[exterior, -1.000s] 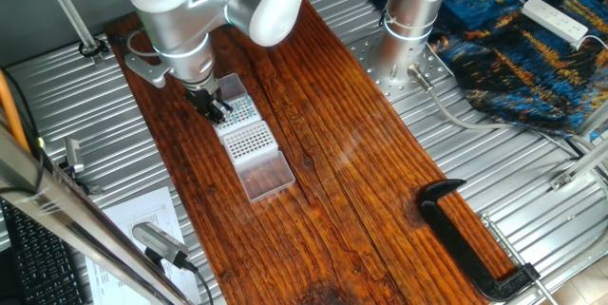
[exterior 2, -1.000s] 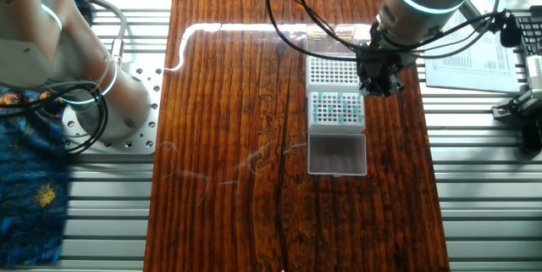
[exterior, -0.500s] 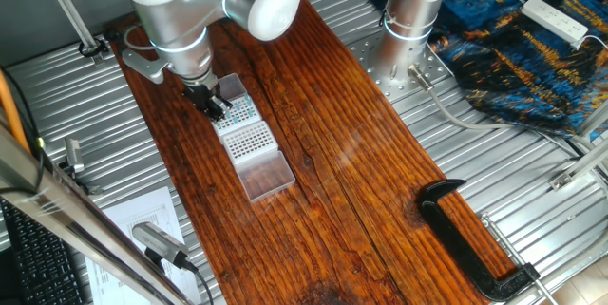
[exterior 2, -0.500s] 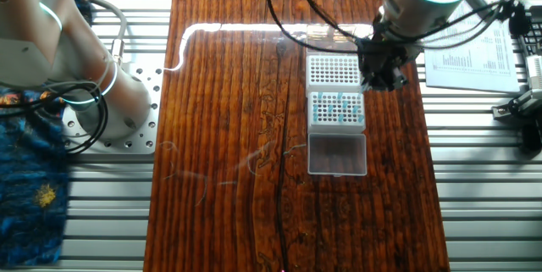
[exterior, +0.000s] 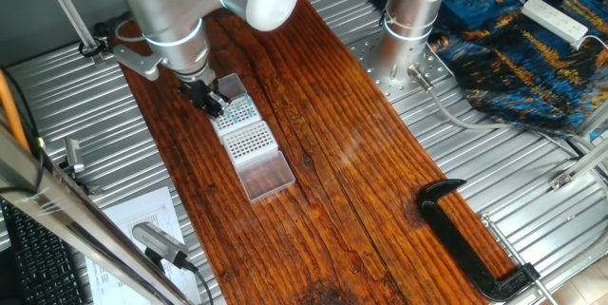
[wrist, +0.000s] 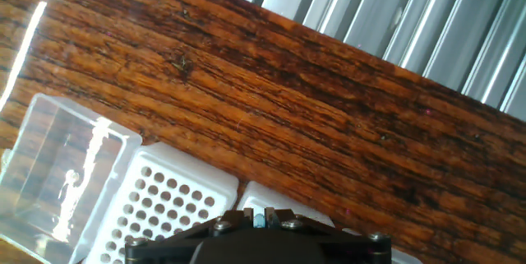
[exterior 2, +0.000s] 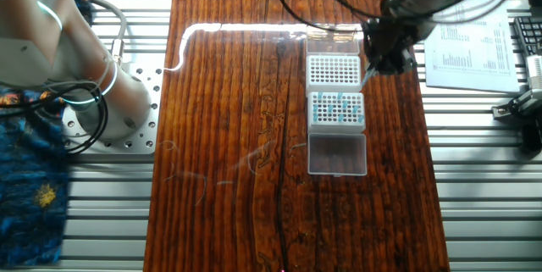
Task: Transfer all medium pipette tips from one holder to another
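Over the near holder, jaws of the gripper (exterior 2: 373, 70) pinched shut on one tip (wrist: 259, 218), most blue tips (exterior 2: 337, 108) unmoved in the near holder (exterior 2: 337, 122), far holder seemingly bare, so barely begun.

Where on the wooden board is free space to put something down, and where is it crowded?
Free: the wooden board between the robot base and the tip racks; also below the clear lid. Crowded: around the racks, under the end effector.

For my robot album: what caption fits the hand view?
Hand pinching a blue tip above the white holder.
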`<state>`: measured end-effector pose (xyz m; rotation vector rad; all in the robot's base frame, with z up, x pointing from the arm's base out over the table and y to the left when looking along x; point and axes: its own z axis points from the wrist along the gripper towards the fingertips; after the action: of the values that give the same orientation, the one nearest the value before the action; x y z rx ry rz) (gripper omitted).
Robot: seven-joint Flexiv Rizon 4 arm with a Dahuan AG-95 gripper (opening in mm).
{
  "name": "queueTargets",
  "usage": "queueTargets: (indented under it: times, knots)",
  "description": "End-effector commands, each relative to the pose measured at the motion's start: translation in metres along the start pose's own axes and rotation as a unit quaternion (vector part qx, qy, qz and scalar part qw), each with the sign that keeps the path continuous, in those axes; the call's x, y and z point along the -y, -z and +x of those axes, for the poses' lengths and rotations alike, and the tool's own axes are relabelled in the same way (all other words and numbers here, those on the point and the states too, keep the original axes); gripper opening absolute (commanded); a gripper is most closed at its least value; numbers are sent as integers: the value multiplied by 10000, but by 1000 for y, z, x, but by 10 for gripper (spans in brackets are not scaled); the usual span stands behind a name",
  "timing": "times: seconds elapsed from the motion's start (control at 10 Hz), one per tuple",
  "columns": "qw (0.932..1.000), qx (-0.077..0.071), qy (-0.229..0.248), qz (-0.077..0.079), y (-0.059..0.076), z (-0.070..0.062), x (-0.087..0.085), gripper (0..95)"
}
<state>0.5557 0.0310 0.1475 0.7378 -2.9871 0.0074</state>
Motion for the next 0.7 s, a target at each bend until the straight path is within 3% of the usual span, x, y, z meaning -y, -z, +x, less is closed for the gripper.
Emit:
queueTargets:
  times: [0.1, 0.3, 0.7]
  knots:
    - [9998, 63, -170, -13, -3, -8, -15, 0]
    - [9997, 60, -238, -7, -3, -19, -36, 0]
    - [9997, 57, -245, -11, -6, -26, -51, 0]
